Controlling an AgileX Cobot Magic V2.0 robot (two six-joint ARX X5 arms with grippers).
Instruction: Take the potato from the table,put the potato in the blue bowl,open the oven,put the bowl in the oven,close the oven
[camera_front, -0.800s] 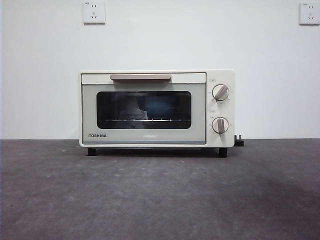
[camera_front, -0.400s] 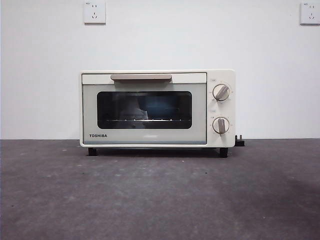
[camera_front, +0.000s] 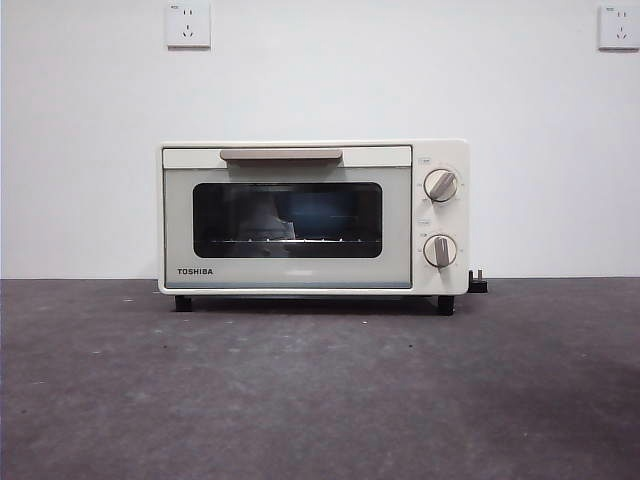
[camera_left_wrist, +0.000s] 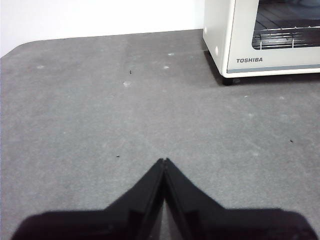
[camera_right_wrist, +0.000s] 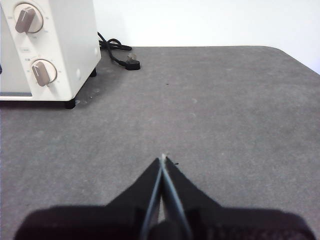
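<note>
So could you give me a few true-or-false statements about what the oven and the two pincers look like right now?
1. The oven door is shut. True.
2. The left pincer grips a potato. False: its jaws are shut together on nothing, above bare table.
3. The oven has two round knobs, one above the other. True: upper knob, lower knob.
4. The right pincer is touching the oven handle. False: it hangs over the table, apart from the oven, jaws shut.
5. A black power cord lies on the table beside the oven. True.
6. A potato lies on the table in front of the oven. False: none shows in any view.
</note>
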